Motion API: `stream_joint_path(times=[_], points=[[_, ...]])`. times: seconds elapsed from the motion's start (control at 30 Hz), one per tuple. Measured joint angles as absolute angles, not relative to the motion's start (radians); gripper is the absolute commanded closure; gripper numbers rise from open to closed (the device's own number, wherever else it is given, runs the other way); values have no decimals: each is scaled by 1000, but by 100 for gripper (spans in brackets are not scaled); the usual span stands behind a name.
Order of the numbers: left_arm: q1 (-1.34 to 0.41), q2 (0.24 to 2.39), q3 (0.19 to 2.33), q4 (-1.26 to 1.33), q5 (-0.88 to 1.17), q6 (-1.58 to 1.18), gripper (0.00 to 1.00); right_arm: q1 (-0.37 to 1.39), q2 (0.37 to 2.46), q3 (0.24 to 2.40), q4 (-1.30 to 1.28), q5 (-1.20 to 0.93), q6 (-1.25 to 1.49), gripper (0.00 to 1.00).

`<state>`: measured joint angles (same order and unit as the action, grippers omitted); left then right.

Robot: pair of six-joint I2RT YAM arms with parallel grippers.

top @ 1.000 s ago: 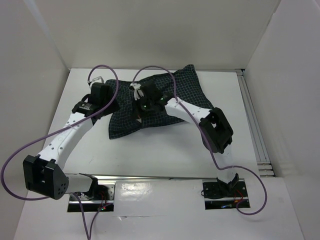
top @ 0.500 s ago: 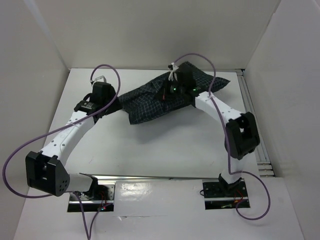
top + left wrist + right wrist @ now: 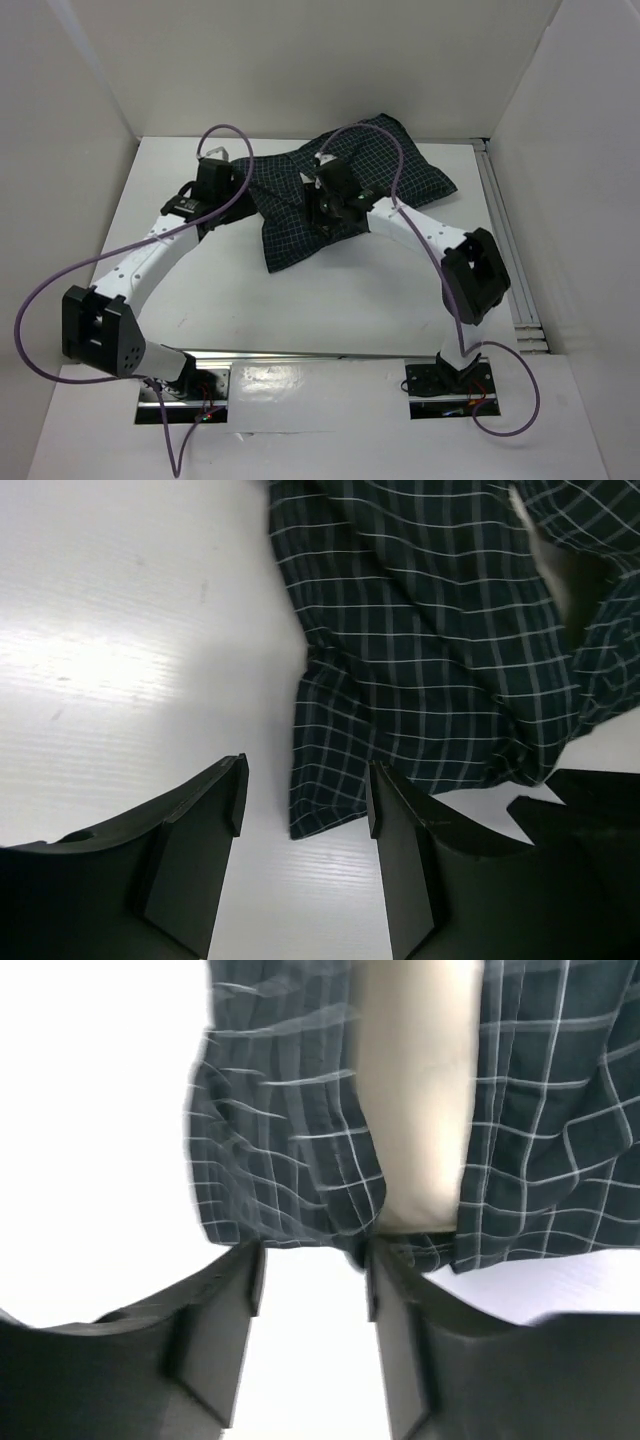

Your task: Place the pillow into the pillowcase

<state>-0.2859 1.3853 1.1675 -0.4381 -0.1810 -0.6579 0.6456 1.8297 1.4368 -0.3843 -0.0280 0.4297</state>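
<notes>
Table (image 3: 330, 310): white, walled on three sides. The pillowcase (image 3: 395, 175) lay across the upper centre of the overhead view, plump toward the upper right and flat and limp toward its lower-left corner. I judged the pillow sat mostly inside, filling that far end. The pillow (image 3: 415, 1100) itself showed only as a cream strip between checked folds, upper middle of the right wrist view, so the mouth looked not fully drawn over it. The right gripper (image 3: 314, 1260) hung over the middle of the cloth, jaws parted, with bare table between them and the hem just past the tips; probably placed to take that hem. The left gripper (image 3: 305, 780) was at the cloth's left edge, jaws wide and empty, a slack corner just beside one finger; likely there to tug that side.
</notes>
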Motion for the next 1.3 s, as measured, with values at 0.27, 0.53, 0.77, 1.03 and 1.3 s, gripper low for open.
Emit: stream_joint_path(times=[0.27, 0.53, 0.77, 1.03, 1.3], points=[[-401, 1677, 1432, -397, -152, -627, 55, 657, 1773, 1568, -359, 213, 285, 42], [-408, 2009, 1785, -426, -132, -598, 94, 620, 1961, 1684, -338, 258, 235, 40], [-408, 2126, 1838, -475, -132, -579, 100, 592, 2091, 1710, -337, 264, 231, 47], [-402, 2168, 1893, -482, -126, -581, 100, 589, 2100, 1717, -308, 262, 243, 100], [-394, 2206, 1912, -473, -113, -598, 100, 572, 1943, 1660, -289, 15, 196, 100]])
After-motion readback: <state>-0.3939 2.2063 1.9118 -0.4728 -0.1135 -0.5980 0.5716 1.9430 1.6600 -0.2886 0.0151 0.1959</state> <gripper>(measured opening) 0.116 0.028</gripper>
